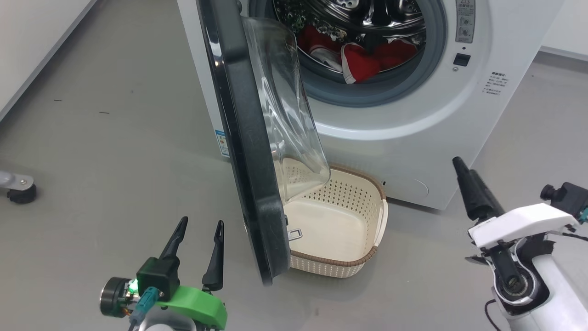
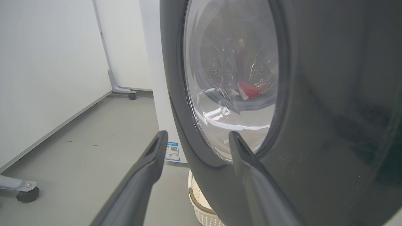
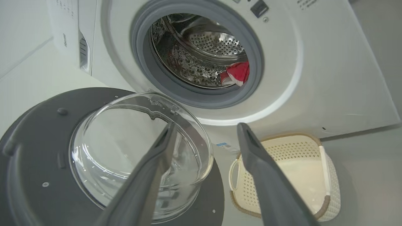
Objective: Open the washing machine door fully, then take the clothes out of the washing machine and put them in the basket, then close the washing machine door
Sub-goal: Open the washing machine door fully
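- Washing machine (image 1: 413, 138): white front-loader standing on a grey floor (image 1: 115, 138); steel perforated drum (image 3: 213, 44) and grey gasket (image 1: 367, 92) exposed.
- Washing machine door (image 1: 243, 138): swung out from the front, roughly edge-on to the head camera. Its clear glass bowl (image 1: 289, 115) faces the opening and overhangs the left part of the basket.
- Clothes (image 1: 363, 57): red garments with white trim, lying at the bottom of the drum, close behind the gasket lip. No lettering legible.
- Basket (image 1: 330, 269): cream, perforated, brown rim, on the floor just in front of the machine below the opening. Its left side is hidden behind the door.
- Left gripper (image 1: 202, 220): fingers spread, nothing between them. It sits on the outer side of the door, near its lower rim; the left wrist view shows one finger (image 2: 251, 175) overlapping the black rim, contact not determinable.
- Right gripper (image 1: 464, 166): fingers parted in the right wrist view, holding nothing, well apart from the machine front, pointed toward the door's inner side and the basket.
- Blue label (image 1: 222, 142): on the machine's front panel, low, behind the door.
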`<state>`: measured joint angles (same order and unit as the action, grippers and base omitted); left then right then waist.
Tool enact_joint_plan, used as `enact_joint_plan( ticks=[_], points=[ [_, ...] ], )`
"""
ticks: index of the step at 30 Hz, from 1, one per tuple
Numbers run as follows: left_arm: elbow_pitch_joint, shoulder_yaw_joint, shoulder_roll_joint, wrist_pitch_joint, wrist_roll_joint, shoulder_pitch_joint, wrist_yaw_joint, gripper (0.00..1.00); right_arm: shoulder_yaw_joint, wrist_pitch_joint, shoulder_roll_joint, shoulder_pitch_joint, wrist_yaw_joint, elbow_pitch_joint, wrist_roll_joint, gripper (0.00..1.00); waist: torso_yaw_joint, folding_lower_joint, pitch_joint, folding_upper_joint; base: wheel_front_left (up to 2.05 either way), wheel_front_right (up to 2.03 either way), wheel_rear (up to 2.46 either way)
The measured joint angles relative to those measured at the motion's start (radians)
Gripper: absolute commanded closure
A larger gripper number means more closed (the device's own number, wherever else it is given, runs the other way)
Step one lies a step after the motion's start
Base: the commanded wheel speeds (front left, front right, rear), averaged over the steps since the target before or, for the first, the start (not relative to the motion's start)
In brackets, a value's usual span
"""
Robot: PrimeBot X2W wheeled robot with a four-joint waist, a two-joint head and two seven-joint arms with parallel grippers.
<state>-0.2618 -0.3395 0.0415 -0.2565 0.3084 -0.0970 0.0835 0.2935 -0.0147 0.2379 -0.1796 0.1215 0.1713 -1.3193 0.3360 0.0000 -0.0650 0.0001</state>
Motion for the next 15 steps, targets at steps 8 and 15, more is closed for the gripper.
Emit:
enact_joint_plan(
  ticks=[8,15],
  points=[
    [-0.006,0.0,0.0,0.0,0.0,0.0,0.0,0.0,0.07,-0.264,0.135,-0.001,0.0,-0.01,0.448,0.0,-0.006,0.0,-0.001,0.0,0.0,0.0,0.0],
    [-0.01,-0.001,0.0,0.0,0.0,0.0,0.0,0.0,0.09,-0.259,0.134,0.009,-0.072,0.01,0.672,0.0,-0.006,0.0,0.0,0.0,0.0,0.0,0.0]
  ],
)
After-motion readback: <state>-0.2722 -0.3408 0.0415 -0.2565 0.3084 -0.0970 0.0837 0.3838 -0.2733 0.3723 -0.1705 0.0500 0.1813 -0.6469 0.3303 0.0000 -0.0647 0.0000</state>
